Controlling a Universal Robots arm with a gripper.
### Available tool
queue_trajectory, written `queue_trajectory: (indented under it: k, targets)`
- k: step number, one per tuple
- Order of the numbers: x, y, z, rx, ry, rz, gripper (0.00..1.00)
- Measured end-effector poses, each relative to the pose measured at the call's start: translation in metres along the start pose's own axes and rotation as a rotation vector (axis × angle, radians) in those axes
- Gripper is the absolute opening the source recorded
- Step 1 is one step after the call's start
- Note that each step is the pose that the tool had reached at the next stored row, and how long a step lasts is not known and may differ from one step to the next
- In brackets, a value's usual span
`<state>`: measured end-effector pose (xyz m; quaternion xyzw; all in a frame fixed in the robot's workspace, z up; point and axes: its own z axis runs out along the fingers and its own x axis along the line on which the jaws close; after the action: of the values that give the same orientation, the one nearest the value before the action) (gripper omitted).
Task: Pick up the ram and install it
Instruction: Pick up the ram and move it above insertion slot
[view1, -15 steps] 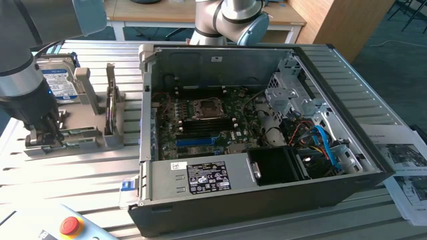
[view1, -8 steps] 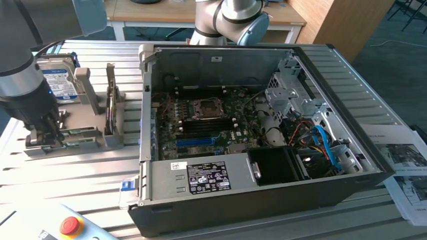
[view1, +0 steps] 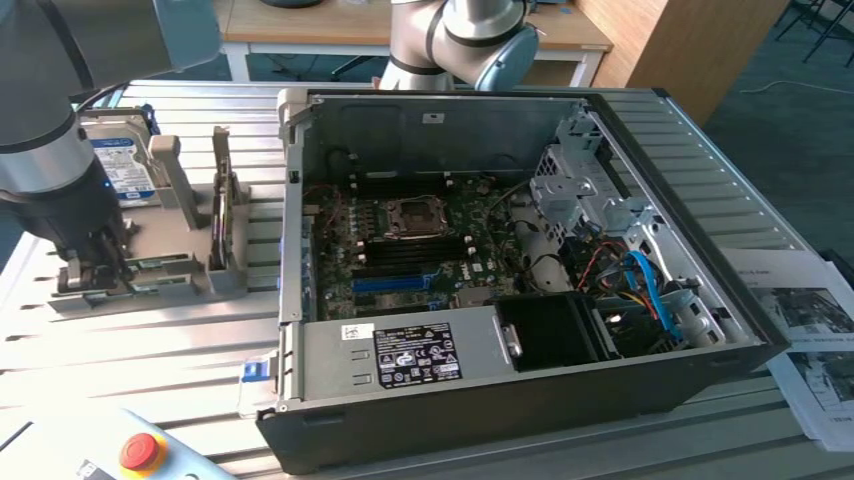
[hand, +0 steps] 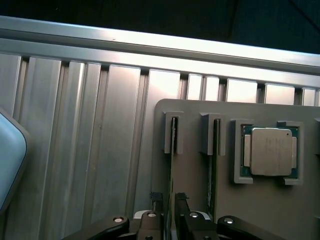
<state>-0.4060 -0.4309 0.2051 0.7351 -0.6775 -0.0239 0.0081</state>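
Grey ribbed metal formed the table (hand: 100, 150), and on it lay a flat grey holder (hand: 195, 175) with two narrow slots side by side. In the wrist view the ram (hand: 172, 170) stood on its edge in one slot, a thin green stick running towards the camera. A second stick (hand: 215, 160) stood in the neighbouring slot. Just beyond that one a square processor chip (hand: 270, 150) with a silver lid sat in its own pocket of the holder.

The gripper (hand: 168, 201) hung right over the first stick. Its two black fingers (hand: 156, 199) stood one on each side of the stick's upper edge. The jaws were spread a little, with a gap showing on one side, so nothing was pinched.

In the exterior view the gripper (view1: 96, 275) was low over the near end of the holder (view1: 187, 282), on the exterior view's left. A hard drive (view1: 123, 170) with a blue and white label stood behind it. Beside the holder, towards the exterior view's right, the computer case (view1: 441, 120) lay open, its green main board (view1: 400, 240) facing up. A red button (view1: 140, 450) sat near the front edge of the table, and printed papers (view1: 814, 330) lay beyond the case
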Motion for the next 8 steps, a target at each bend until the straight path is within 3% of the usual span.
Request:
queue_trajectory:
  k: [8]
  targets:
    - [0.0004, -0.005, -0.0002, -0.0013, -0.0001, 0.0, 0.24]
